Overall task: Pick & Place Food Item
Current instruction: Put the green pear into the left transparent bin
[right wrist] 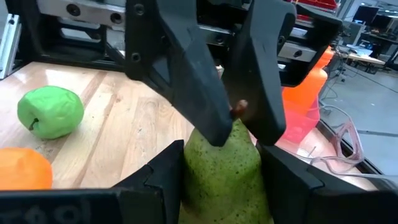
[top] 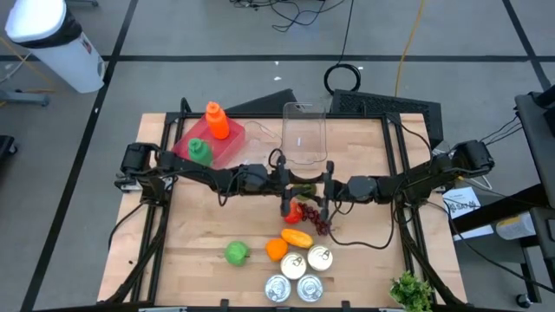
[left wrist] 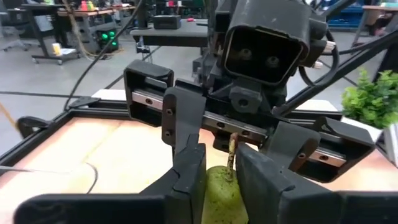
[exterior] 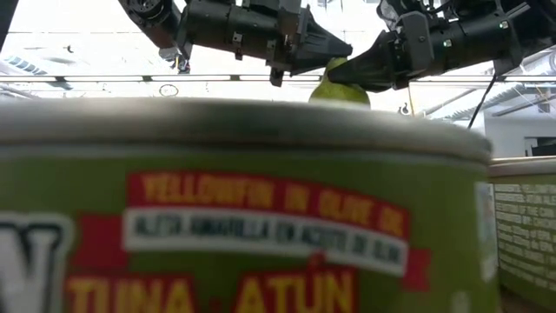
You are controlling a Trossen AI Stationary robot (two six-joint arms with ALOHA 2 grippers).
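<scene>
Wooden counter [top: 191,225], seen from above, with two dark arms reaching in from the left and right edges and meeting near its middle. Near the far edge, a clear bin [top: 304,132], and toward the far left corner a red tray [top: 227,146] carrying an orange bottle [top: 216,120] and a green item. Near the front edge, four cans [top: 301,275], a green apple [top: 237,252], an orange [top: 276,249] and a yellow-orange pepper [top: 297,237]; beside the meeting point, dark grapes [top: 321,224].

Held above the counter's middle, between both arms, a green pear [right wrist: 227,168]. Right gripper [right wrist: 221,171] clamped on the pear's body. Left gripper [left wrist: 217,165] pointed straight at it, fingers [left wrist: 189,163] drawn in close around the pear's neck and stem, seemingly touching; firm grip not certain.

Step in hand, by judgement: a handover of the pear from right to left in mid-air. Next move calls for the left fingers to finish clamping, then the right to let go only once the pear is secure.
</scene>
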